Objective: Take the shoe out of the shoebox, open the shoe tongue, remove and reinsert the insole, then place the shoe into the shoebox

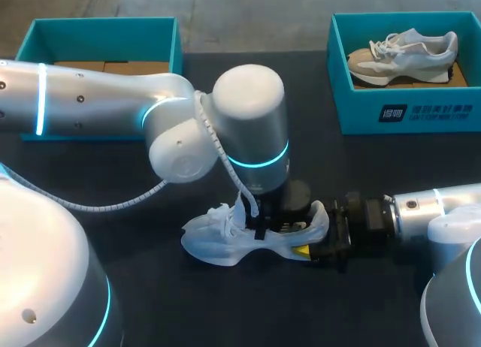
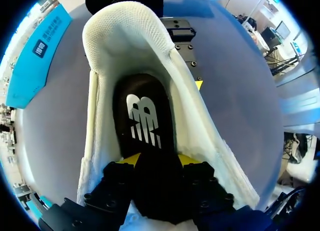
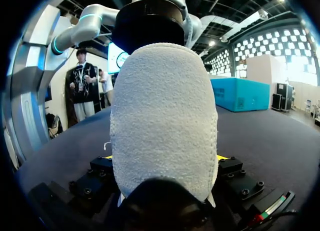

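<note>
The white mesh shoe [image 1: 218, 240] sat upright on the table [image 1: 376, 167], toe pointing left, with its black insole [image 2: 144, 122] inside. The open teal shoebox [image 1: 101, 31] stood well apart, far left.

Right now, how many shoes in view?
2. White shoe mid-table, heel in the right gripper; grey shoe in the far-right box. My left arm covers part of the far-left box, so one more may be hidden.

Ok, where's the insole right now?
Left wrist view: the black insole is inside the white shoe, its near end pinched by the left gripper. In the head view that shoe sits mid-table, heel held by the right gripper.
</note>
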Robot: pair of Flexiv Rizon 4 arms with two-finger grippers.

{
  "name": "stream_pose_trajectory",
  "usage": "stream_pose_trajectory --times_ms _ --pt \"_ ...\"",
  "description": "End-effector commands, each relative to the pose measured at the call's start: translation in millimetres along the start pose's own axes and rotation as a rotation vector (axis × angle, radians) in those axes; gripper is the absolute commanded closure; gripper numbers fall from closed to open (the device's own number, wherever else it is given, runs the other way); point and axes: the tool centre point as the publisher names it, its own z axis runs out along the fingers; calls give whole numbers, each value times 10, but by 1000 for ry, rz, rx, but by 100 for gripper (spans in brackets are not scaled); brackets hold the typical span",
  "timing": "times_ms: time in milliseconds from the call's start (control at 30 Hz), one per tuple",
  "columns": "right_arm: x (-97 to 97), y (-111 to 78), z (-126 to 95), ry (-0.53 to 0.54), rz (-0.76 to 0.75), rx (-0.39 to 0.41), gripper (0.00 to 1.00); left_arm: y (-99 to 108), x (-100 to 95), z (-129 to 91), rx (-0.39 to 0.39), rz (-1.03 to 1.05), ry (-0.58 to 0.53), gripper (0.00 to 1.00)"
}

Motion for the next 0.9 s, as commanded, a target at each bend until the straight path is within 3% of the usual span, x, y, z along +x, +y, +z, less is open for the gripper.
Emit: stream_pose_trajectory --times_ms 33,367,700,900 --pt "8 10 4 0 0 4 100 -14 -55 86 -2 0 -41 58" --pt "8 10 4 0 0 4 100 -4 -200 127 -19 -16 -91 64" --pt "8 10 4 0 0 4 100 26 -298 104 -8 -33 -99 100" --pt "8 10 4 0 0 4 100 65 -370 25 20 -59 -66 100"
